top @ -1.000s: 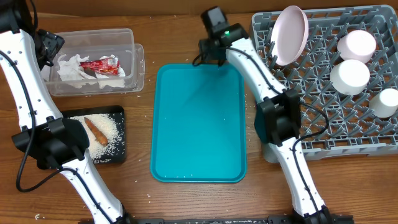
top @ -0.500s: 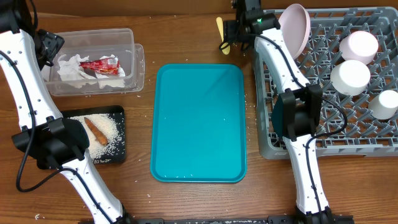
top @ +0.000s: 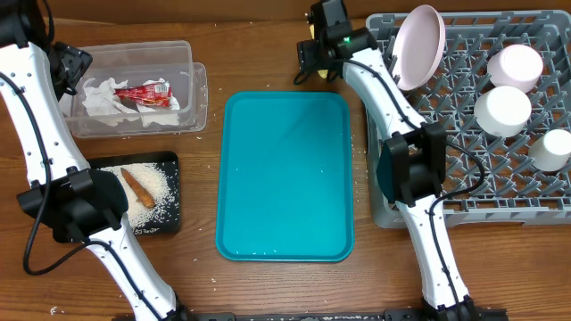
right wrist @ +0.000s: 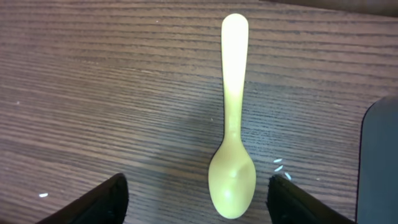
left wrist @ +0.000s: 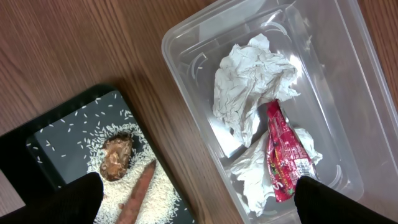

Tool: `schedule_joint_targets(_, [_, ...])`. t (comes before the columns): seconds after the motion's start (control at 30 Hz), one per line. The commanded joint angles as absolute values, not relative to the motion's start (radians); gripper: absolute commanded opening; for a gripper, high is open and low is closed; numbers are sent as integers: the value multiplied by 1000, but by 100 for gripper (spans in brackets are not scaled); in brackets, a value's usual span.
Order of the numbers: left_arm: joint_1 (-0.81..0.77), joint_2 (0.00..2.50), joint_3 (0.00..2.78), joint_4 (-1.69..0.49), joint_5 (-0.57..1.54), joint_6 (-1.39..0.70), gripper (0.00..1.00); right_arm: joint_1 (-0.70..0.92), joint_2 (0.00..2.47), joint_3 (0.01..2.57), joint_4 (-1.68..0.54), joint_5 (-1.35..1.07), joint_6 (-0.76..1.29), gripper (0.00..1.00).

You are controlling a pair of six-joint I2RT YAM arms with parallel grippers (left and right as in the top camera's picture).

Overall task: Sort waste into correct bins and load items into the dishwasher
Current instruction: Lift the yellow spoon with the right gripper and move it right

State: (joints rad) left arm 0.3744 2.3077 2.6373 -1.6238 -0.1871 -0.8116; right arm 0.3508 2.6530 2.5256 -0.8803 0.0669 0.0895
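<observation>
The pale yellow spoon (right wrist: pixel 232 177) lies flat on the wood, handle pointing away. My right gripper (right wrist: pixel 202 199) is open above the spoon, with neither finger touching it. In the overhead view the right gripper (top: pixel 310 61) hides the spoon, between the teal tray and the dishwasher rack (top: pixel 464 183). The rack holds a plate (top: pixel 419 45), two bowls (top: pixel 515 64) and a cup (top: pixel 558 147). My left gripper (left wrist: pixel 199 202) hangs open and empty over the clear tub (left wrist: pixel 186 43), which holds napkins (left wrist: pixel 249 87) and a red wrapper (left wrist: pixel 283 155).
The black tray (top: pixel 165 223) holds rice (left wrist: pixel 155 193), a brown stick (left wrist: pixel 140 193) and a brown lump (left wrist: pixel 116 155). The large teal tray (top: pixel 285 178) lies in the middle. A few rice grains (right wrist: pixel 278 165) lie beside the spoon.
My right gripper swung right toward the rack, then back left over the spoon, which it now hides from overhead. Its jaws opened wider. The left arm stayed still.
</observation>
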Motion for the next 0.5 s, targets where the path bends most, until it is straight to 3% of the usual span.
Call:
schedule_joint_targets(0.0, [370,2304,2637,-1622,-187,-808,100,347,2683,2525,-867,116,90,74])
schedule_joint_targets(0.47, [370,2304,2637,-1622,-187,-808,100,346,2764,2525,-844,130,94,75])
